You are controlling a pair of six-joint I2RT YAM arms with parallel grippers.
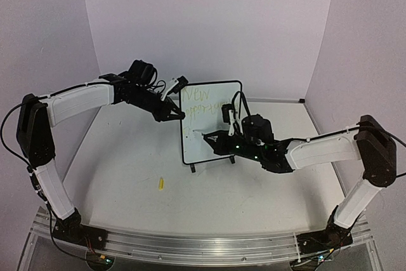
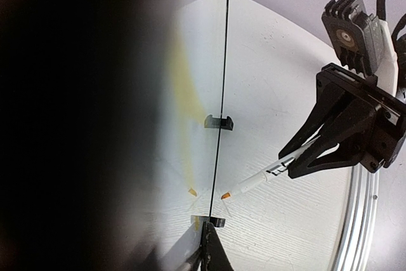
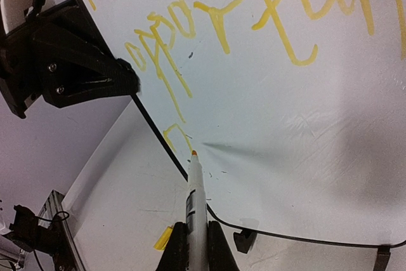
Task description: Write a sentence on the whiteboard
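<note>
**Setup.** The whiteboard [image 1: 216, 147] stands upright at the centre of the top view, on its small black feet [image 1: 192, 167] on the table [image 1: 127, 169].
- The left end effector [image 1: 179, 115] is clenched on the upper part of the board's left edge.
- The right end effector [image 1: 216, 136] is clenched on a slim white marker [image 3: 195, 202].
- The marker's orange tip is held slightly off the board low on the left, just inside the frame and under the written lines.

**Writing.** The sentence [image 3: 254, 23] is in thin yellow strokes and looks faint from above.
- The top line looks like "NEW", though I am not certain of it.
- The second line reads "opportu…" in the right wrist view, and the rest runs off the right of the frame.
- The third line is only one small shape so far, like an "n", and cannot be read as a word.
- No brand or label is legible on the marker, the board or the arms.

**Risks (judgement).**
- The board rests only on small feet. If the left grip slips under tip pressure, the board could tilt back or skid and the line would wander.
- The tip sits close to the left frame, so a leftward stroke could run off the writing surface.
- The ink is pale, so light contact would leave strokes too weak to read.
- The third line is low on the board, so the right fingers moving rightward may catch the lower frame or a foot.
- The yellow cap [image 1: 161, 183] lies loose on the table at the lower left of the board and could be knocked away.
</note>
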